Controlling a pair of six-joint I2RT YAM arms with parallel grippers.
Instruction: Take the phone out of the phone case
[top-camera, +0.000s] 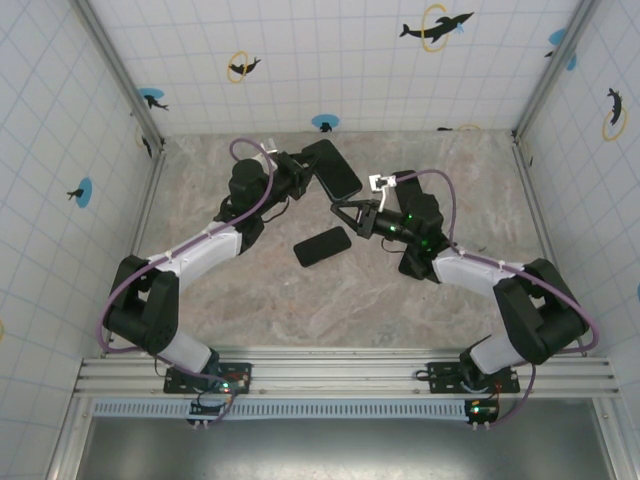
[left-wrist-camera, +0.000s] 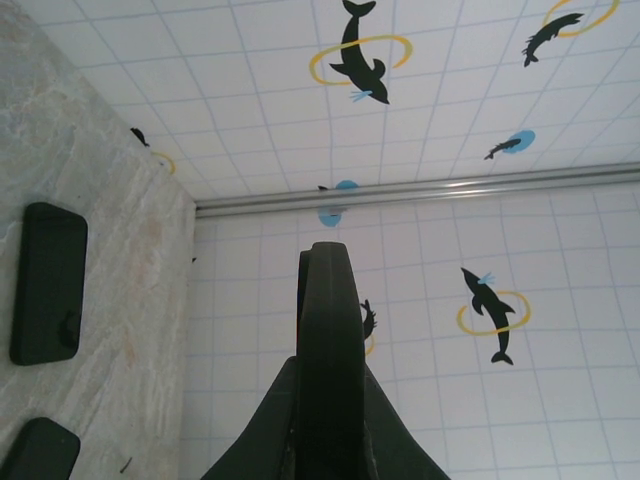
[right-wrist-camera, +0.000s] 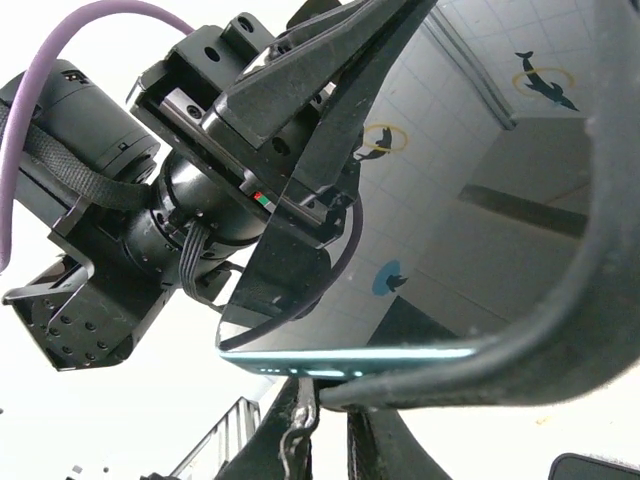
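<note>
The phone (top-camera: 333, 168) is held above the table at back centre, with my left gripper (top-camera: 316, 172) shut on its upper part. In the right wrist view its glossy screen (right-wrist-camera: 430, 200) and teal edge stand partly clear of the black phone case (right-wrist-camera: 560, 330), which curls away along the right and bottom. My right gripper (right-wrist-camera: 335, 425) is pinched on the case's lower lip, just below the phone. In the left wrist view the phone (left-wrist-camera: 330, 320) stands edge-on between my left fingers (left-wrist-camera: 270, 420).
A second black slab (top-camera: 322, 245) lies flat on the marble table (top-camera: 250, 290), below the held phone; the black slab (left-wrist-camera: 48, 282) in the left wrist view is a different one, at the right of the table, with another dark shape (left-wrist-camera: 35, 455) nearer. Tiled walls enclose the table.
</note>
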